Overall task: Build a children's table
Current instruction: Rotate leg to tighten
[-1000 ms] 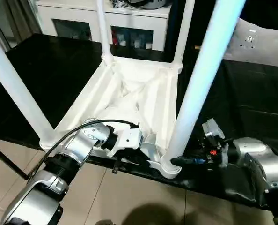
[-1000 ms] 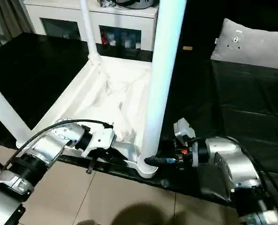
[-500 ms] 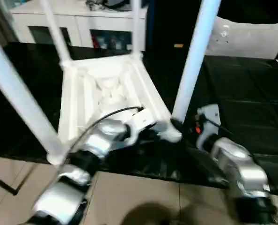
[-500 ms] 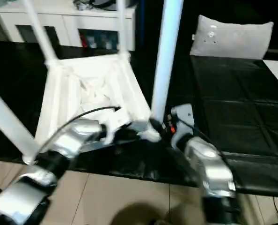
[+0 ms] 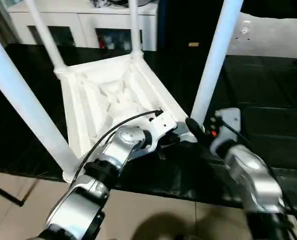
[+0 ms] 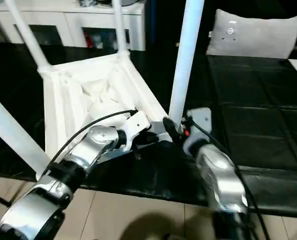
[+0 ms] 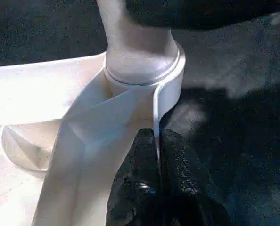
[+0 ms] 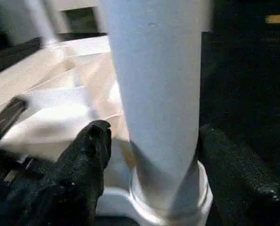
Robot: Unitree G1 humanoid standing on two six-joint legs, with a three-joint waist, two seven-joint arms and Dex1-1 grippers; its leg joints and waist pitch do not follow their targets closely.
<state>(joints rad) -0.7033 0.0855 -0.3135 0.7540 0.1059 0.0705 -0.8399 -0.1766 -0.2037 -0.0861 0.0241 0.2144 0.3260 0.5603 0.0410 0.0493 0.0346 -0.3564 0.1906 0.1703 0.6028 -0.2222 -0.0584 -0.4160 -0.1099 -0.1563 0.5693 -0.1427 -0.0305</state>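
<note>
Table: children's table [image 5: 113, 95], all white, upside down, ribbed underside up.
Legs: four, upright in corner sockets.
Place: on black mat [image 5: 268, 100].

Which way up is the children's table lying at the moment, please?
Upside down. The children's table rests with its ribbed underside facing up on the black surface, and its legs point upward from the corner sockets.

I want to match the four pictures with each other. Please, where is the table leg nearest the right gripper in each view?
Left eye view: the leg rises right of centre, from the near corner socket.
Right eye view: the leg stands just right of centre.
Left wrist view: its base sits in the socket, beyond the left gripper.
Right wrist view: it rises between the right gripper's fingers.
Shared landmark: the corner socket.
</note>
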